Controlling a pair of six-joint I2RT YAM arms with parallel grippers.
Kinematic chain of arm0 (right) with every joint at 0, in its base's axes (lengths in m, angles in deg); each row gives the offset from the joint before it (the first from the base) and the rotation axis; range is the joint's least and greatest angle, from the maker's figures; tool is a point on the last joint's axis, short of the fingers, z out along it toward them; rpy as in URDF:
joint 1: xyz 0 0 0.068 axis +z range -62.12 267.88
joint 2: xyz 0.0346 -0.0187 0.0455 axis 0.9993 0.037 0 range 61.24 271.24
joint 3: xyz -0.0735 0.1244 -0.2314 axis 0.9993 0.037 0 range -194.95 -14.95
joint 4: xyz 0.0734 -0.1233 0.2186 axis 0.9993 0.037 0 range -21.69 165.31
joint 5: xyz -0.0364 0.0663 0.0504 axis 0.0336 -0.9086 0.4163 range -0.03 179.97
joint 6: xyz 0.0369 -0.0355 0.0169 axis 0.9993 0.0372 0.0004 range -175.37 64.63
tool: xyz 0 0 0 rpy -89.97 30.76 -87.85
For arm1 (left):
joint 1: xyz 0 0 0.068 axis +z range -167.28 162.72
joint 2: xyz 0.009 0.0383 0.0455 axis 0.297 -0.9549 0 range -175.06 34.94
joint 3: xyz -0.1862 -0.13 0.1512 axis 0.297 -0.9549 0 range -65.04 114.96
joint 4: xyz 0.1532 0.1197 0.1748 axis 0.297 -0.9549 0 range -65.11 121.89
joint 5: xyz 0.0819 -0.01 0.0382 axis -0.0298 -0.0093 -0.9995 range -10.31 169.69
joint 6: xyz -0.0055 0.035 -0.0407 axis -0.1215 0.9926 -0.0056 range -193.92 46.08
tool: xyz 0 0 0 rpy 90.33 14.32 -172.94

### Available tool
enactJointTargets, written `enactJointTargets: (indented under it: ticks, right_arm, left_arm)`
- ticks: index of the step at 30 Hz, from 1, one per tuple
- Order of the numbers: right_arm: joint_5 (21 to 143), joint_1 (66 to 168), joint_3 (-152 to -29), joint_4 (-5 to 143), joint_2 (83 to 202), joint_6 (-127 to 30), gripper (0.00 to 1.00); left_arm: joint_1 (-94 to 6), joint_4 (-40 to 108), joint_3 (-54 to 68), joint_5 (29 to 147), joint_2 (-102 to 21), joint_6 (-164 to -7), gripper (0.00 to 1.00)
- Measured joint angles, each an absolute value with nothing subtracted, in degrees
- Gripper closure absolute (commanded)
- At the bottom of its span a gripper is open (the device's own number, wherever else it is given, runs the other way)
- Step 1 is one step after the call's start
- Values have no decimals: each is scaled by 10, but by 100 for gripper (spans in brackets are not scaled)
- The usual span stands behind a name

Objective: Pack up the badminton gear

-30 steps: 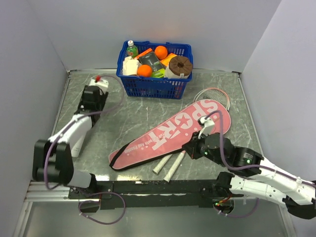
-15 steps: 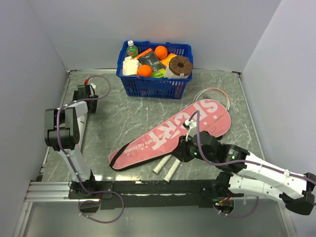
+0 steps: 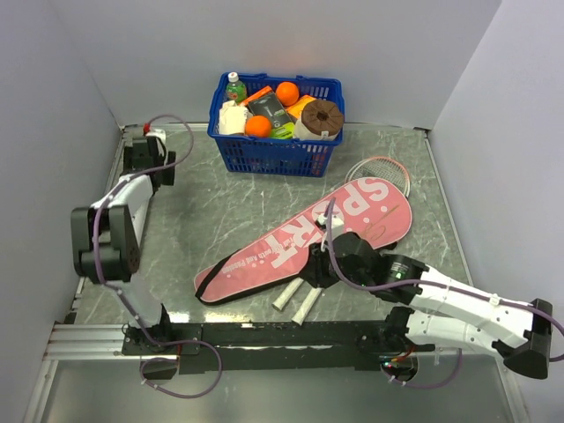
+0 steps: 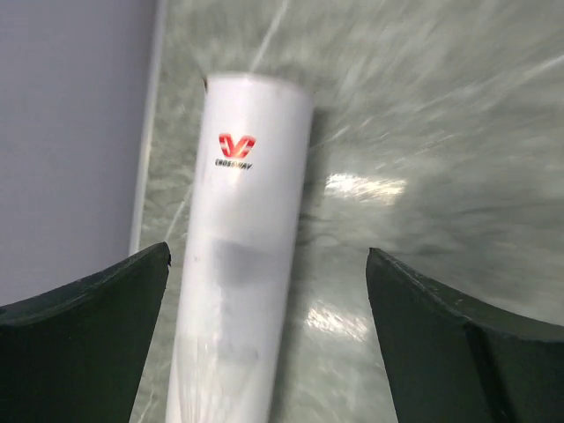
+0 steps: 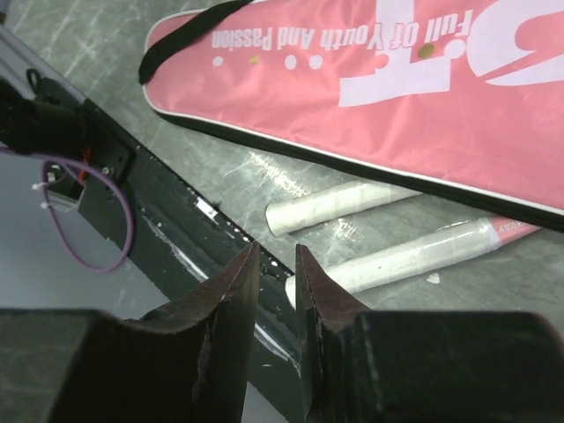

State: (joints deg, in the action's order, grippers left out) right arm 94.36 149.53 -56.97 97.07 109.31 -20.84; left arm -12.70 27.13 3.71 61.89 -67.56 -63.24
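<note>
Left wrist: white tube [image 4: 249,229] just beside wall [image 4: 70,123]

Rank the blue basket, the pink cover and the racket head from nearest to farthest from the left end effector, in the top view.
1. Blue basket, back centre, beside the left end effector.
2. Pink cover, diagonal across mid-table.
3. Racket head, right side beyond the cover.
</note>
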Motion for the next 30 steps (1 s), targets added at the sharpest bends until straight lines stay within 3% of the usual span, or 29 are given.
enactJointTargets:
  ticks: [6,10,15,22,30]
  right_arm:
    - [935,1428,-577,971,1120,-214,57]
    - [918,1338,-562,963,1115,-207,43]
    - [929,1300,-508,972,1099,-178,38]
    - [969,1282,-437,994,1047,-100,34]
    - [1017,1274,-375,1016,990,9,34]
  left_arm:
    - [-215,243,38,622,-513,-659,4]
    - [-383,235,30,590,-421,-662,4]
    - [-566,218,-36,575,-351,-687,4]
    - [-744,200,-135,567,-343,-731,3]
    - [-856,199,-162,512,-403,-794,3]
